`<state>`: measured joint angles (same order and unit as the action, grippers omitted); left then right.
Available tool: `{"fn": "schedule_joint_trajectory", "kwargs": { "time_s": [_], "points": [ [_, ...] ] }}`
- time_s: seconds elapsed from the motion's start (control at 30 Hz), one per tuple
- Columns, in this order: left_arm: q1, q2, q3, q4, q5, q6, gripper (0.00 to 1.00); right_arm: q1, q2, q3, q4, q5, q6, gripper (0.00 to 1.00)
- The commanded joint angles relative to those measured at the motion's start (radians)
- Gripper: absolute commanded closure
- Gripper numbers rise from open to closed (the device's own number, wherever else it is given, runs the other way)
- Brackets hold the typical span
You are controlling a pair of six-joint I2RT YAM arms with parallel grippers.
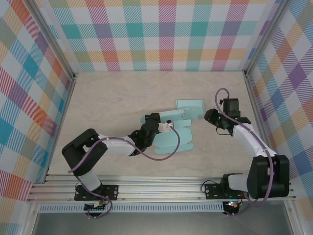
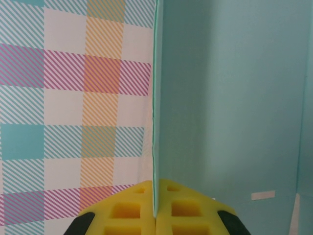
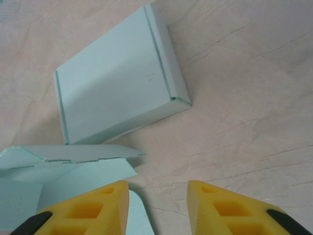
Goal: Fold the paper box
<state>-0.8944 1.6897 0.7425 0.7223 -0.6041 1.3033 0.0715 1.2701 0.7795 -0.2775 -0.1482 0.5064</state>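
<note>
Your left gripper [image 1: 167, 125] is clamped on the paper box [image 1: 177, 133]. In the left wrist view its yellow pads [image 2: 129, 210] press together at 6 o'clock on the thin edge of a teal panel [image 2: 230, 98], which runs straight up toward 12 with the plaid wall [image 2: 73, 98] off at 9. From above, you will find the box near the middle of the table [image 1: 112, 107], a little toward 3 o'clock. It is partly unfolded, with a separate, closed box lying beyond it at 1 o'clock and scalloped panels spread flat toward 6. The left arm reaches it from 8 o'clock. Your right gripper [image 1: 207, 116] sits just beside the box at its 3 o'clock side, fingers apart and gripping nothing — only bare tabletop shows between the two yellow tips in the right wrist view [image 3: 158, 196]. There the separate, closed box lies at 11 o'clock from the fingers, and a torn-looking edge of a panel [image 3: 73, 156] of the open box spreads out at 9, close to the left fingertip [image 3: 98, 200] — whether they touch, you cannot tell.
</note>
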Motion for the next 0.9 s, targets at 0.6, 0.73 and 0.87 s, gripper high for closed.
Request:
{"fn": "schedule_joint_trajectory", "kwargs": {
  "time_s": [0.6,0.73,0.87],
  "points": [
    [-0.010,-0.074,0.000,-0.054,0.057,-0.107,1.00,0.160,0.217,-0.133,0.474,-0.119,0.011,0.56],
    [-0.009,-0.081,-0.002,-0.062,0.060,-0.110,1.00,0.162,0.269,-0.094,0.491,-0.119,0.005,0.55],
    [-0.009,-0.081,-0.002,-0.063,0.064,-0.116,1.00,0.162,0.299,-0.071,0.473,-0.095,-0.010,0.51]
  ]
}}
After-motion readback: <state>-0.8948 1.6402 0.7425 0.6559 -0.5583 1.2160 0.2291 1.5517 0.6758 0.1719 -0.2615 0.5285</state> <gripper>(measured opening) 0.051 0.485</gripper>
